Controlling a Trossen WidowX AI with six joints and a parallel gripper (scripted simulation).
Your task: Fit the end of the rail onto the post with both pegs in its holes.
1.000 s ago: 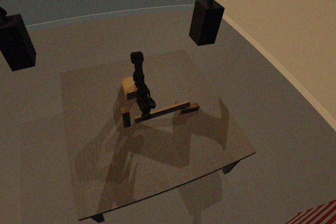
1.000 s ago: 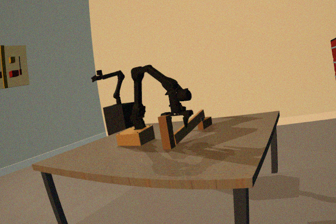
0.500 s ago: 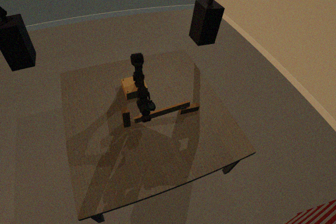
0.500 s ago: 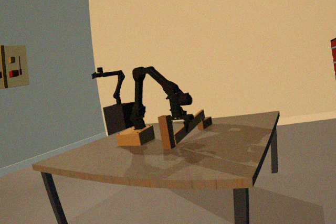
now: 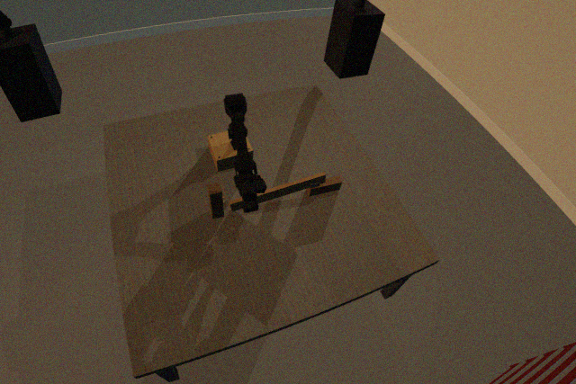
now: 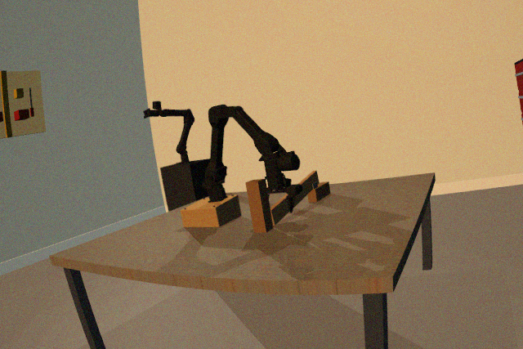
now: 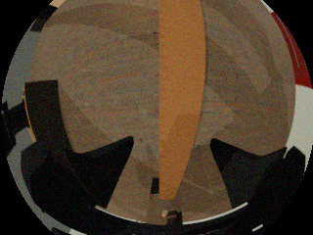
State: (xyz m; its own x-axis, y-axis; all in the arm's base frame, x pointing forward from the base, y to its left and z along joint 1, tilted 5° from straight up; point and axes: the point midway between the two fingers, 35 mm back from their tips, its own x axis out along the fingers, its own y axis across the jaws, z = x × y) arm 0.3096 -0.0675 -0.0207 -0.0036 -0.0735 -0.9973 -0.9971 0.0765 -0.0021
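Note:
The long wooden rail [image 5: 297,187] [image 6: 307,185] [image 7: 181,73] slopes down from the bracket on the low footboard block [image 5: 325,189] [image 6: 323,193] to its near end, low at the table in front of the upright post [image 5: 216,204] [image 6: 256,205]. A gap shows between rail end and post in the top view. My gripper [image 5: 247,197] [image 6: 281,200] [image 7: 172,141] points down over the near part of the rail, open, with one finger on each side of it. It holds nothing. The pegs and end holes cannot be made out clearly.
The arm's wooden base block [image 5: 220,149] [image 6: 200,215] stands behind the post and rail; its dark side [image 7: 44,113] shows at the left of the wrist view. The table's edge [image 5: 279,329] [image 6: 253,287] is well away from the parts. Shadows cover much of the tabletop.

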